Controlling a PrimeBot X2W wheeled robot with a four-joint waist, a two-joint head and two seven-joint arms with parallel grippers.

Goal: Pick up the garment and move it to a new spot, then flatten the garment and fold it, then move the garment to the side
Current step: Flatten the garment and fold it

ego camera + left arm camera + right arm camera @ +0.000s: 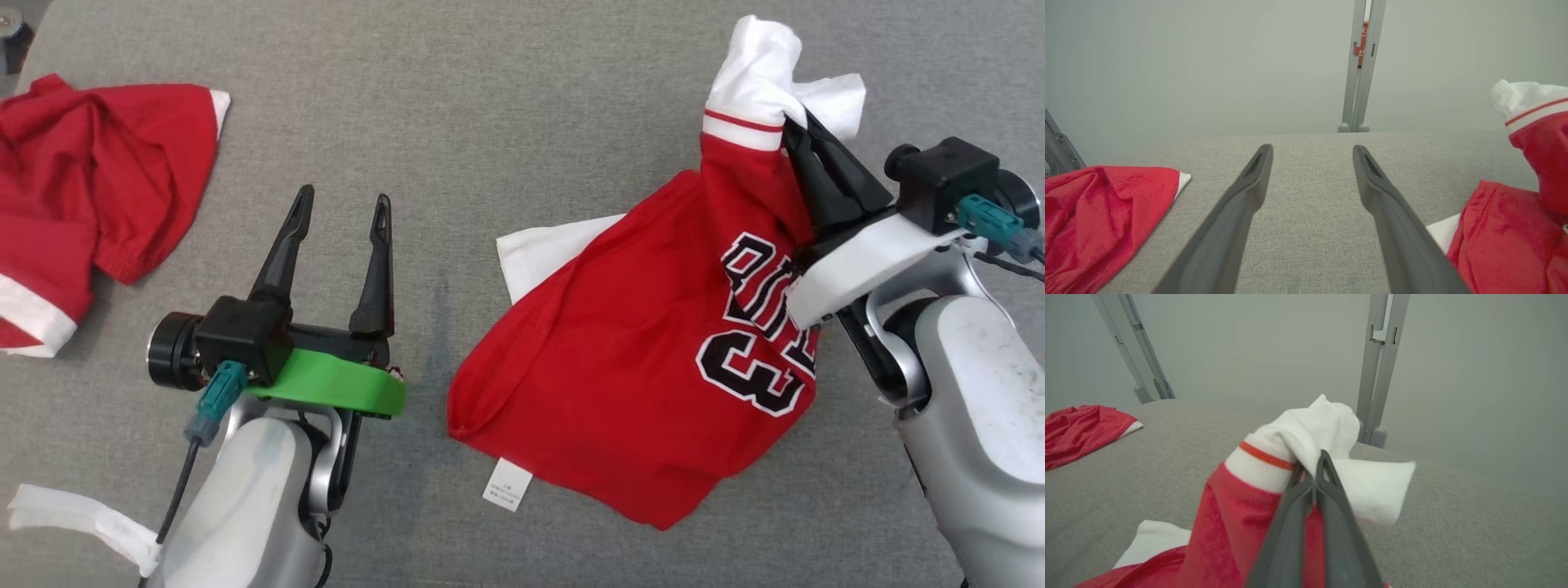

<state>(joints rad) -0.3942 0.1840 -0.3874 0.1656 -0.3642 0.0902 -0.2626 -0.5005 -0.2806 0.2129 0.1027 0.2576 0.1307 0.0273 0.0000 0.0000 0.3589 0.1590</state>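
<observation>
Nearest the head camera, the pale left forearm (pixel 245 506) and right forearm (pixel 980 392) rise from 7 and 5 o'clock of the head view. The left gripper (pixel 344 196) sits at about 8 o'clock, above a green band (pixel 335 384) on its wrist. Its two dark fingers stand spread wide, pointing toward 12 o'clock, with nothing between them and the grey cloth surface (pixel 490 122) beneath. The left wrist view shows bare grey fabric between those fingers.

The right gripper (pixel 790 124) is at 2 o'clock, its fingers pressed together on the garment (pixel 637 343). It pinches the cloth just where the white, red-striped cuff band meets the red. The white sleeve end (pixel 755 57) bunches up past the fingertips toward 1 o'clock. In the right wrist view the two fingers lie flat against each other with white fabric caught at their tips.

The garment is red, with black, white-edged lettering and a number, and it lies a little right of the middle of the head view. Its upper end is raised at the grip, while its body lies crumpled on the surface. A white label (pixel 506 484) pokes out from its hem near 6 o'clock, and a white panel shows at its 9 o'clock edge.

A second red garment (pixel 90 188) with white trim lies in a heap at 10 o'clock, well apart from the first. A white strip (pixel 73 514) lies at 8 o'clock, beside the left forearm.
</observation>
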